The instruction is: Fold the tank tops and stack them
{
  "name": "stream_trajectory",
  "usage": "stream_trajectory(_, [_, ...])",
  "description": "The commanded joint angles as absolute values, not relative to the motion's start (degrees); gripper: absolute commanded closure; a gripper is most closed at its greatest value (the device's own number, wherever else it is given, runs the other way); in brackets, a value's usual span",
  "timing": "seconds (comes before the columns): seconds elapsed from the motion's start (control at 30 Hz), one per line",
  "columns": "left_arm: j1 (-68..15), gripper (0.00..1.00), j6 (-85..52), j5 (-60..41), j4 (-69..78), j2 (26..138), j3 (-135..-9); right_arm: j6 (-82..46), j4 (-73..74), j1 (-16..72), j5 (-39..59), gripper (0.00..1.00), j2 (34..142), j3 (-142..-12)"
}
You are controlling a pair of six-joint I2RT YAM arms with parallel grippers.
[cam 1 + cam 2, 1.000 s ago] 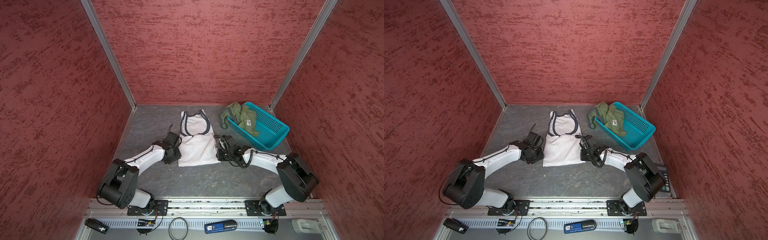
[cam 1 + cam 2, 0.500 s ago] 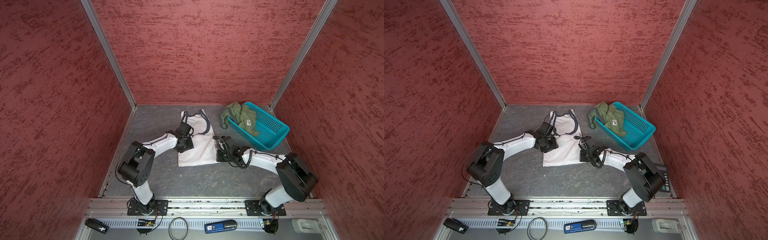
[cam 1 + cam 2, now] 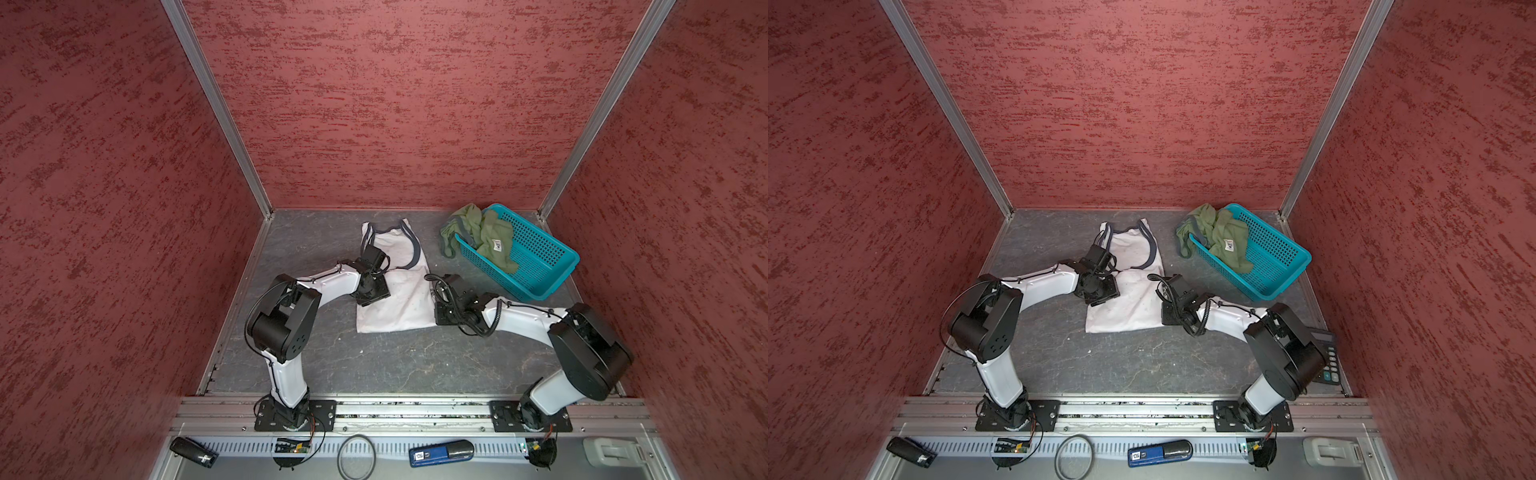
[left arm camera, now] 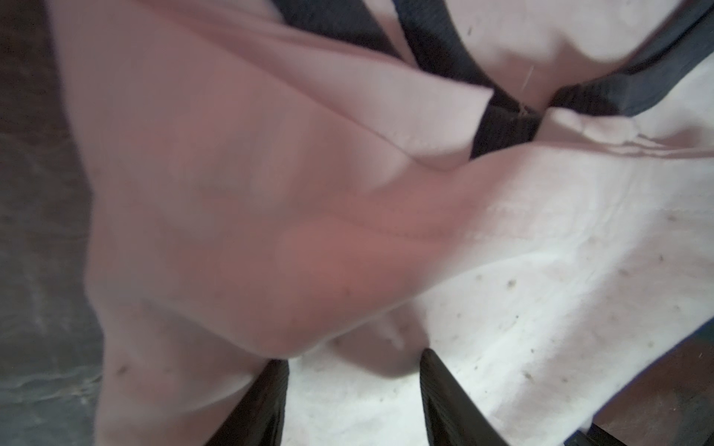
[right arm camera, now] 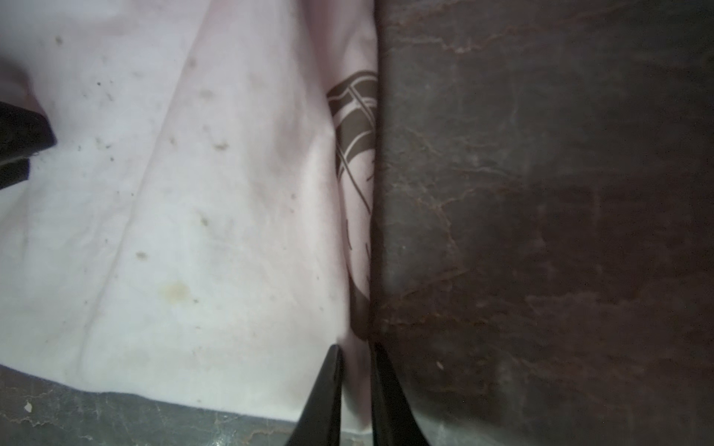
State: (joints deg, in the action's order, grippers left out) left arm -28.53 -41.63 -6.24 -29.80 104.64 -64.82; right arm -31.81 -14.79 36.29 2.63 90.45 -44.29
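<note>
The white tank top (image 3: 399, 303) (image 3: 1133, 309) lies flat mid-table, its dark-trimmed straps at the far end and its lower part folded up toward them. My left gripper (image 3: 374, 270) (image 4: 353, 355) is over that fold, open, with white cloth beneath the tips. My right gripper (image 3: 433, 301) (image 5: 355, 345) is shut on the shirt's right edge near the bottom, beside a bit of dark print (image 5: 357, 123). The olive green tank top (image 3: 486, 237) (image 3: 1223, 235) lies crumpled, draped over the near-left rim of the teal basket (image 3: 544, 266) (image 3: 1277, 259).
The basket stands at the back right against the red wall. A calculator (image 3: 1325, 357) lies at the right table edge behind my right arm. A blue device (image 3: 440, 453), a black ring (image 3: 356, 457) and a black cylinder (image 3: 193, 451) lie below the front rail.
My left arm swung inward and farther back over the white tank top, and its jaws widened. My right gripper stayed at the right edge.
</note>
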Motion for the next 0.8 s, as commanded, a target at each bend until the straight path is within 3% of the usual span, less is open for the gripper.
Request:
stream_trajectory(0.0, [-28.06, 0.44, -42.17, -4.81, -29.61, 105.98, -63.15, -31.99, -15.19, 36.56, 1.42, 0.91, 90.23, -44.99])
stream_trajectory(0.17, [-27.5, 0.44, -42.95, -3.74, -30.54, 106.77, -63.02, -32.03, -16.27, 36.65, 0.36, 1.0, 89.19, -44.29])
stream_trajectory(0.7, [-26.28, 0.44, -43.57, -2.39, -30.63, 108.65, -61.81, -34.9, -16.75, 36.65, -0.76, 1.0, 83.87, -37.74])
stream_trajectory(0.77, [-26.37, 0.44, -43.32, -2.71, -30.43, 108.62, -61.78, -35.15, -15.89, 36.66, -0.07, 0.95, 83.91, -37.2])
